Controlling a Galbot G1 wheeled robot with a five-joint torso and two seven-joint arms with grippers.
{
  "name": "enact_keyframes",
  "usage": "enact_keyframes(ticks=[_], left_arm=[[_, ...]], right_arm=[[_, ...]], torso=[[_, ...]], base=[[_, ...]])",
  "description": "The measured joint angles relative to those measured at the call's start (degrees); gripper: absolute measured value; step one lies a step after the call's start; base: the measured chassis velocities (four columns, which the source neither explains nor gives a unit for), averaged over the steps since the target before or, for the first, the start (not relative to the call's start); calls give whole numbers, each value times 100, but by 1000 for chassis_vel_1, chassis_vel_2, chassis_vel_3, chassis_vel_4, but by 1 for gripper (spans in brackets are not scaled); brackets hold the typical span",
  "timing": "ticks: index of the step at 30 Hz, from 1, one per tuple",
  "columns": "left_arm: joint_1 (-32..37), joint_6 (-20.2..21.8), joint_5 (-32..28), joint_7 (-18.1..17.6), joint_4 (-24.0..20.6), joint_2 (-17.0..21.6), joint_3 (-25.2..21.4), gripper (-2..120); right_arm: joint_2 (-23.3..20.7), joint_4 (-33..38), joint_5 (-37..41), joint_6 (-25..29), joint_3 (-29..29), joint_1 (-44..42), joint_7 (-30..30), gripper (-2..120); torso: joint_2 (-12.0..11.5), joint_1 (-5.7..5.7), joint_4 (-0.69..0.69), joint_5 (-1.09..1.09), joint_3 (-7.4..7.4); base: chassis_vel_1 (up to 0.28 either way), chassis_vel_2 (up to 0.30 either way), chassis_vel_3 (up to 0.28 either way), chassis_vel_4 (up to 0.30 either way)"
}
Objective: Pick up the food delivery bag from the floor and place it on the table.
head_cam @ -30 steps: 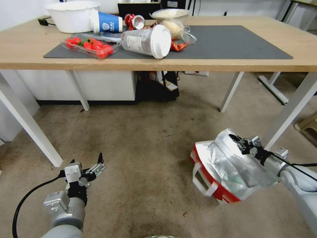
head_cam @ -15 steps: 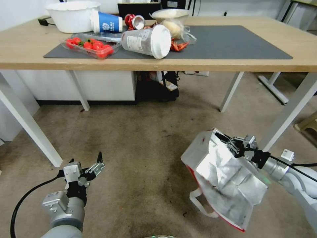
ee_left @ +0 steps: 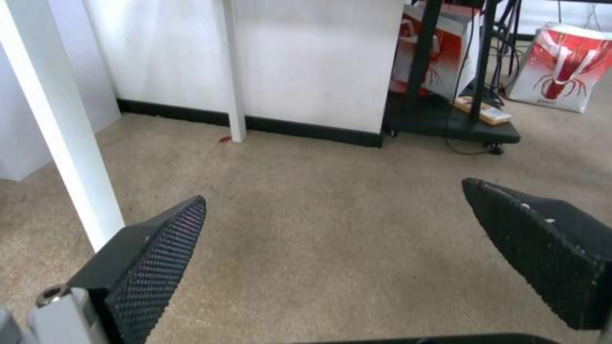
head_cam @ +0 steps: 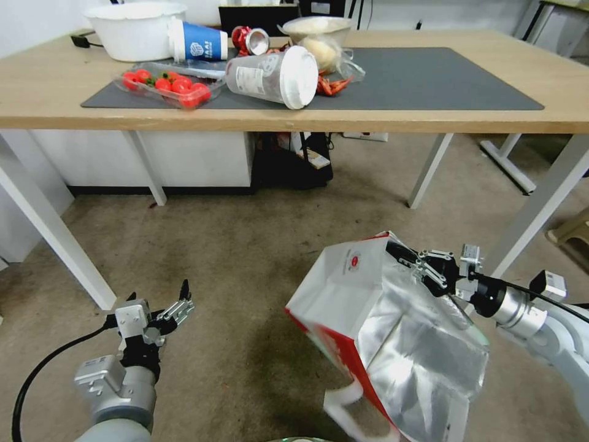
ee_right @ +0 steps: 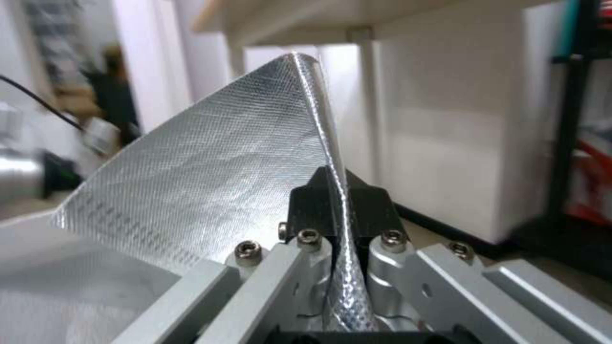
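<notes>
At the left, the left tool hangs low over the floor, fingers spread wide and holding nothing; in the left wrist view its two dark pads frame bare carpet. It takes no part in the lift.

Toward the middle and right, the food delivery bag is off the floor, tilted and slung from one edge. Its white face with the small red round logo faces the robot's left, a red side panel runs below, and the crumpled foil lining bulges on the right. A white handle dangles at the bottom of the head view, blurred.

The right tool is clamped on the bag's upper rim; in the right wrist view the foil edge passes between the closed fingers, pinched tight.

Above and beyond, the surface carries a dark mat with tipped cups, a tray of tomatoes and a white bowl at its left; the right part of the mat is free.

So the pickup looks done. What is left, by my judgement, is raising the bag above the edge, carrying it over and setting it down.
</notes>
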Motion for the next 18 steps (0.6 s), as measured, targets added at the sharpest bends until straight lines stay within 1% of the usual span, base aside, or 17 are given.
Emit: enact_keyframes(ticks=[3, 4, 6, 7, 10, 11, 13, 18], left_arm=[[-3, -2, 8, -3, 0, -16, 8, 100], [-3, -2, 8, -3, 0, -16, 8, 100], [-12, 6, -5, -7, -1, -20, 12, 100], [-12, 6, -5, -7, -1, -20, 12, 100], [-22, 95, -109, -41, -52, -21, 13, 100], [-22, 95, -109, -41, -52, -21, 13, 100], [-28, 112, -148, -55, -63, -25, 8, 100], [-21, 114, -165, -57, -64, -8, -3, 100]], right_arm=[[-28, 45, 423, -251, 51, 21, -457, 0], [-28, 45, 423, -251, 51, 21, -457, 0], [-54, 34, 666, -423, 73, 52, -766, 0], [-54, 34, 666, -423, 73, 52, -766, 0], [-69, -31, 914, -714, 106, 106, -1236, 0], [-69, -31, 914, -714, 106, 106, -1236, 0], [-70, -61, 1090, -886, 111, 143, -1481, 0], [-41, -151, 1395, -1092, 114, 247, -1782, 0]], torso=[[0, 0, 0, 0, 0], [0, 0, 0, 0, 0], [0, 0, 0, -1, 0], [0, 0, 0, -1, 0], [0, 0, 0, 0, 0], [0, 0, 0, 0, 0], [0, 0, 0, 0, 0], [0, 0, 0, 0, 0]], base=[[0, 0, 0, 0], [0, 0, 0, 0], [0, 0, 0, 0], [0, 0, 0, 0], [0, 0, 0, 0], [0, 0, 0, 0], [0, 0, 0, 0], [0, 0, 0, 0]])
